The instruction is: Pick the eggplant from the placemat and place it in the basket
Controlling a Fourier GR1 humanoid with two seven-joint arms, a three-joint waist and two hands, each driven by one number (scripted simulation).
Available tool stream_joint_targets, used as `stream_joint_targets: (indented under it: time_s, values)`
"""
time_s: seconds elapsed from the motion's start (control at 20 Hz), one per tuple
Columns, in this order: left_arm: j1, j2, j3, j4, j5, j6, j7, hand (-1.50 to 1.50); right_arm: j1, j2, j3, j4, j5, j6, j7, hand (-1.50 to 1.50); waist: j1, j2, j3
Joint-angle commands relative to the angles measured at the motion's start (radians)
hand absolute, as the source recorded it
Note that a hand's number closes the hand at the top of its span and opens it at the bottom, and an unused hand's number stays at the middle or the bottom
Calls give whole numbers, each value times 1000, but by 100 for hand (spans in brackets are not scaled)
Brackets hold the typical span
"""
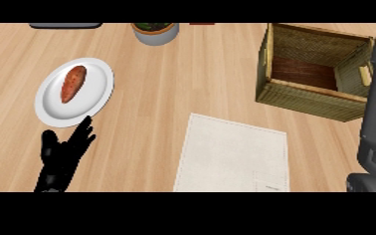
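Head view of a pale wood-grain counter [183, 79] with smooth, plank-like striping.

**Lower centre:** a rectangular placemat [231, 154] of off-white, cloth-like material with a stitched border lies flat. Its lower edge is cut by the frame.

**Upper right:** a square, open-topped basket [308, 99] has woven olive-tan walls, a lighter rim and a dark reddish-brown floor. It is set slightly askew to the placemat, and a strip of bare counter lies between the two.

**Eggplant:** it shows neither on the placemat nor on the visible part of the basket floor, so its position cannot be told.

**Left of centre:** a round, glossy white plate [99, 74] carries a reddish-orange oblong vegetable [72, 83] lying lengthwise.

**Top edge:**
- A grey cylindrical pot [154, 34] holds dark greenery.
- A flat dark slab [66, 25] sits in the upper left corner.

**Lower left:** the black left hand [62, 157] has its fingers straight and spread, holding nothing. Its fingertips [86, 122] are just below the plate's rim.

**Right edge:** a dark grey right arm [367, 144] runs up towards the basket's near corner and is largely cut by the frame. Whether its hand is open or closed cannot be told.

**Open room:** a broad stretch of counter lies open between the plate, the placemat and the basket.
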Motion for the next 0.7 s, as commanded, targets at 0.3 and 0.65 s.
stream_joint_targets:
  time_s: [0.3, 0.65]
  values:
    - [30, 13, 35, 12, 13, -19, 28, 0, 176, -48, 18, 68, 84, -87, -37, 150, -4, 5, -10]
    - [63, -28, 3, 44, -31, -13, -33, 0, 209, -175, 26, 124, 22, 35, -163, -150, -1, 4, -9]
